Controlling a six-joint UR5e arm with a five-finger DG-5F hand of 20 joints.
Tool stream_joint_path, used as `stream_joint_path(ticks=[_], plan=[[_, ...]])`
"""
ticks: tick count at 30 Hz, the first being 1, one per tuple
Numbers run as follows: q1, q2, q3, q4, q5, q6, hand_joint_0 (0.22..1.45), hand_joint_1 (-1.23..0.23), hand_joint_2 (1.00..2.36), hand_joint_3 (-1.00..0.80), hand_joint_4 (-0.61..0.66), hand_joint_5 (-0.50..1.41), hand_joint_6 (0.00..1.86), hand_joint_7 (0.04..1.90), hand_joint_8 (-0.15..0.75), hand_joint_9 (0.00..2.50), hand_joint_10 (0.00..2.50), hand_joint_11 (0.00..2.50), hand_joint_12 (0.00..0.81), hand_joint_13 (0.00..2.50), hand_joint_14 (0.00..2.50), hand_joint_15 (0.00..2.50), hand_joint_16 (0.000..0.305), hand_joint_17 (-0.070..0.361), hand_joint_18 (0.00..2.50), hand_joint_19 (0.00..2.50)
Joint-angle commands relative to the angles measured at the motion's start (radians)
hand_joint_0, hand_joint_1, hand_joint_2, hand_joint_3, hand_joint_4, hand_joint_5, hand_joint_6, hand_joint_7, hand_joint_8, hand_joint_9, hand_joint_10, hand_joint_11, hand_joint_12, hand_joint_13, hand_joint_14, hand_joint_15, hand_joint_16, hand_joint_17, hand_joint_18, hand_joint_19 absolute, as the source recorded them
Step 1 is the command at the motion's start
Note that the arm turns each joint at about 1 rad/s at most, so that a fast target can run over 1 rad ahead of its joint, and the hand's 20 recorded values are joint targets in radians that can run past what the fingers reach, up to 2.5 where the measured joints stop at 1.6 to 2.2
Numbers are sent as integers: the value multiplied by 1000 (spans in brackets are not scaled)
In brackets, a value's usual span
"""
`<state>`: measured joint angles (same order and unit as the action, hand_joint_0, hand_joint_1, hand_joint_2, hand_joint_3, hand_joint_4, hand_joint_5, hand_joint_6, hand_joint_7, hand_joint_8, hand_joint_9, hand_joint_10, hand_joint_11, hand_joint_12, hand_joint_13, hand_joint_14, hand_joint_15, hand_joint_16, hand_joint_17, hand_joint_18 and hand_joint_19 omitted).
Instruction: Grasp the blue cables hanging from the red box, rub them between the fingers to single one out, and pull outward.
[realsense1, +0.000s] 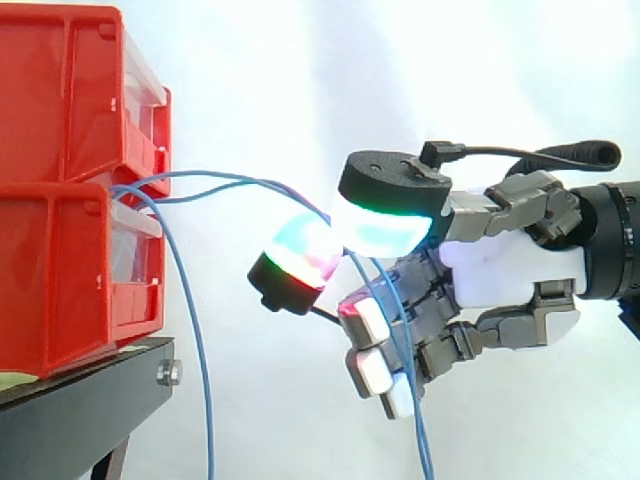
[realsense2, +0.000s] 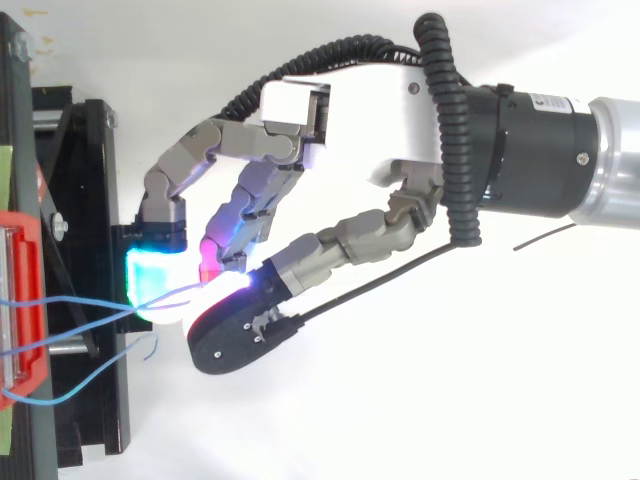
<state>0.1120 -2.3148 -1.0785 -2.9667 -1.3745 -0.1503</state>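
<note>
Thin blue cables (realsense1: 240, 180) come out between two stacked red boxes (realsense1: 60, 270) at the left and arc right to my hand (realsense1: 510, 270). The hand's glowing fingertips (realsense1: 385, 225) are closed together on the cables where they meet. Two strands run on down past the curled lower fingers (realsense1: 380, 370). Another blue strand (realsense1: 207, 400) hangs straight down beside the boxes, apart from the hand. From above, the cables (realsense2: 60, 301) run from the red box (realsense2: 20, 300) into the pinch between a cyan fingertip (realsense2: 155, 280) and the thumb (realsense2: 240, 305). A loose cable end (realsense2: 150, 345) curls just below.
The red boxes rest on a black stand (realsense1: 90, 385) whose edge lies just left of the fingertips in the top view (realsense2: 85, 200). A white curtain is behind, and open space lies right of and below the hand.
</note>
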Motion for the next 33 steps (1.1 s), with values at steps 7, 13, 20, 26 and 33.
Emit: stream_joint_path(ticks=[7,13,20,26,33], plan=[[0,0,0,0,0,0,548,-679,1000,-500,75,-168,880,830,291,1051,23,784,387,1018,21,589,52,117,890,634],[0,0,0,0,0,-12,551,-680,1000,-500,74,-166,874,855,293,1046,23,783,388,1009,22,593,52,117,882,646],[0,0,0,0,0,-17,560,-620,1000,-500,70,-166,868,857,291,1044,22,775,391,1001,23,599,52,117,875,658],[0,0,0,0,0,-18,640,-760,1014,-231,49,-170,880,879,293,1026,24,782,387,997,21,590,52,116,874,641],[0,0,0,0,0,-25,721,-868,1012,-329,-57,-183,902,835,270,989,23,799,365,975,22,583,50,112,858,601]])
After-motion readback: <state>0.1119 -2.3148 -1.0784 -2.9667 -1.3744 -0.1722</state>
